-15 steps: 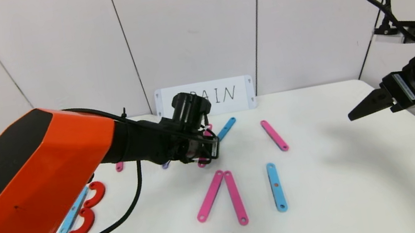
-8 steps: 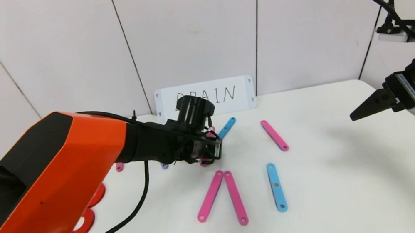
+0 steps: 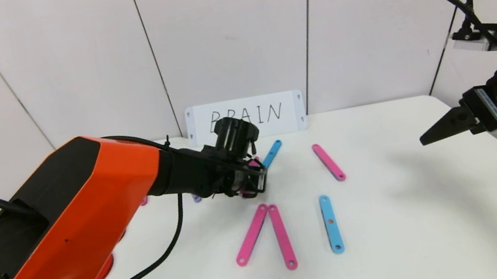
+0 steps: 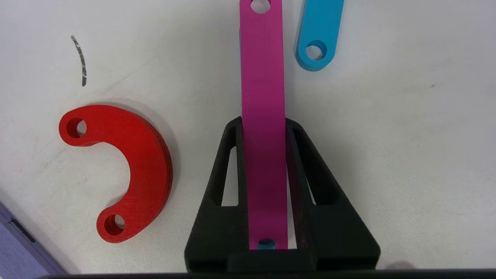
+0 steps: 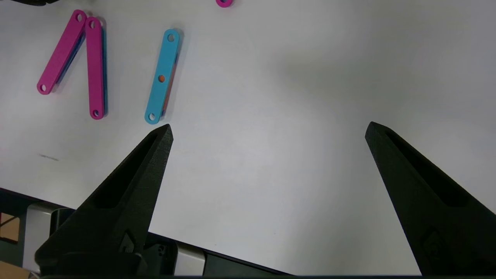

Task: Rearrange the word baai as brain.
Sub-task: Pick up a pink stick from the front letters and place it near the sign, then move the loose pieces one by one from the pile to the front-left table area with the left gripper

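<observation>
Near table (image 3: 417, 212) back centre: left gripper (image 4: 264, 128) clamped on pink strip (image 4: 263, 116), long axis in line with fingers, toward blue strip (image 4: 319, 35). Right gripper (image 5: 267, 130) spread wide, raised at right edge.

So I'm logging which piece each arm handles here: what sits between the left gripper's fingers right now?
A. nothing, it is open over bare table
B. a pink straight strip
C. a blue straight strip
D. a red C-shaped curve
B: in the left wrist view the left gripper has both fingers closed against the sides of a pink straight strip, while the red curve and a blue strip lie apart from it.
</observation>
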